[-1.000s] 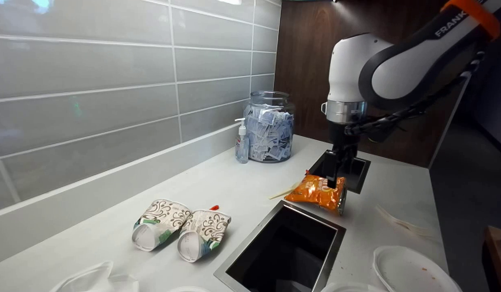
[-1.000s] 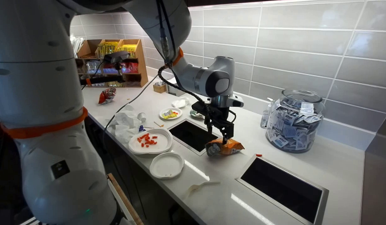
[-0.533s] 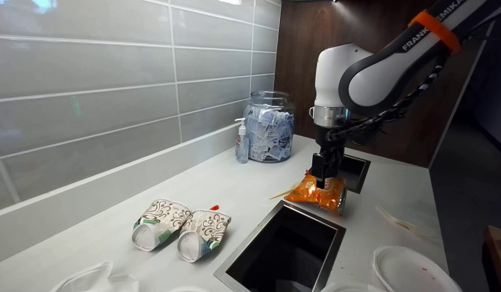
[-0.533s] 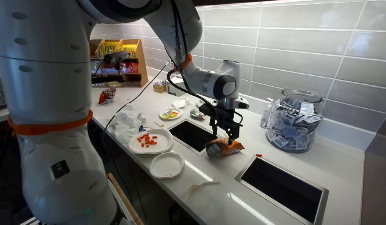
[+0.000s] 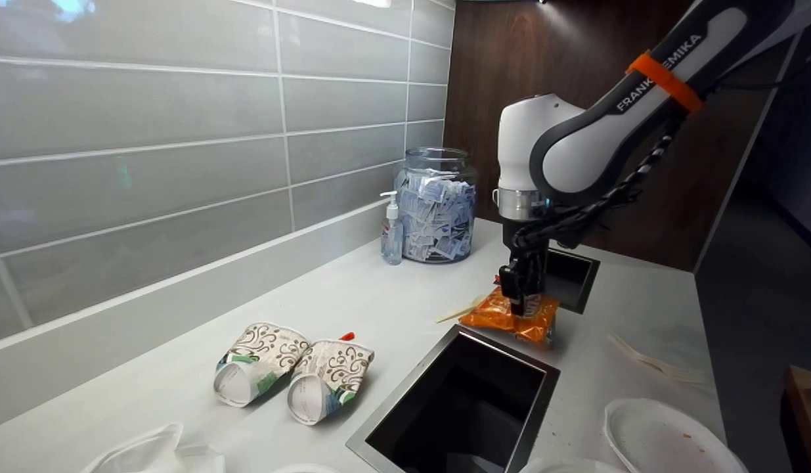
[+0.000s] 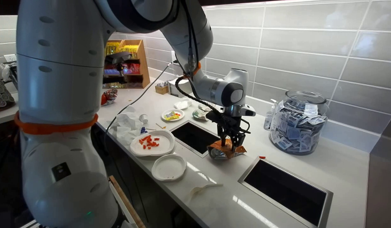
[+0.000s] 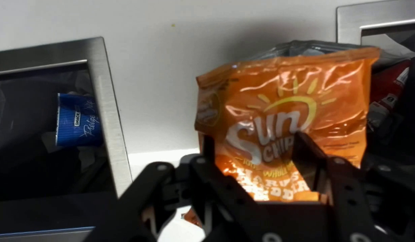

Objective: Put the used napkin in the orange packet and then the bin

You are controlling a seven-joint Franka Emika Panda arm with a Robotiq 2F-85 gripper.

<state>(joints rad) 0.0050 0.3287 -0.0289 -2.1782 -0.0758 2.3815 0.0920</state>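
- Orange glossy packet (image 7: 284, 101) lay on the white counter (image 5: 379, 302), directly below the black two-fingered gripper (image 7: 256, 148).
- Jaws stood partly spread, packet between them — could not tell whether gripped.
- Black steel-rimmed bin (image 5: 406, 387) opened just beside the packet.

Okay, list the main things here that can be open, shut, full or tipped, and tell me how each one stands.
Orange packet: lying down, one end open.
Pincer: jaws apart over the packet; grip unclear.
Left bin in the wrist view: uncovered, blue wrapper inside.
Right bin there: uncovered, rubbish inside.
Clear jar: lidless, mostly full of sachets.
Pump bottle: upright.
Two paper cups: on their sides.
White plate: scattered with orange bits.
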